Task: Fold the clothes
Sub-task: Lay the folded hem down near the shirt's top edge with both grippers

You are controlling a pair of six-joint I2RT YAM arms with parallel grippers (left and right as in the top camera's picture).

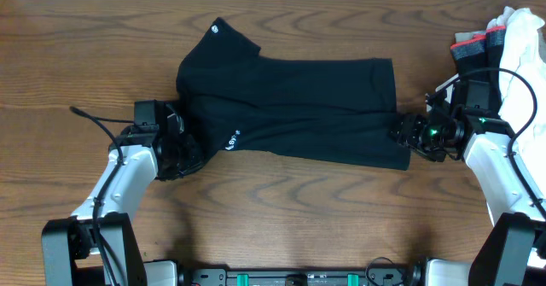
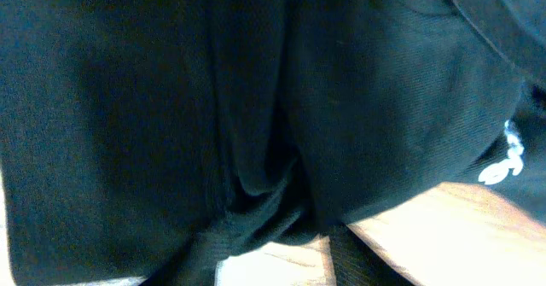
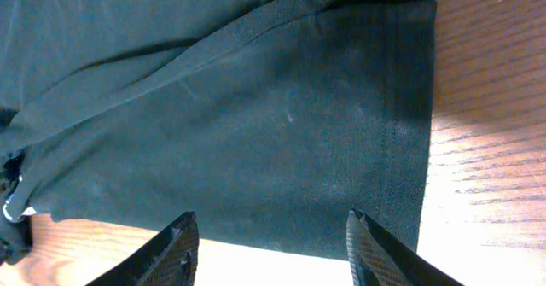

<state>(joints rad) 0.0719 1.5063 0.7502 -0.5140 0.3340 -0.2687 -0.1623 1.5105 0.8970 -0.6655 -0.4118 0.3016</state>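
The clothes, a black T-shirt (image 1: 290, 98), lie folded lengthwise across the wooden table, with a small white logo (image 1: 215, 27) at the upper left. My left gripper (image 1: 175, 145) is at the shirt's left end. In the left wrist view black cloth (image 2: 171, 107) fills the frame and gathers between my left gripper (image 2: 273, 235) fingers, which blend into it; white print (image 2: 503, 162) shows at the right. My right gripper (image 1: 403, 132) is at the hem end. It stands open (image 3: 271, 218), fingertips just over the shirt's edge (image 3: 256, 149), holding nothing.
A white cloth (image 1: 522, 55) and a black garment with a grey-and-red band (image 1: 473, 47) are piled at the table's far right, close behind my right arm. A black cable (image 1: 90, 119) loops beside my left arm. Bare wood (image 1: 281, 209) lies in front of the shirt.
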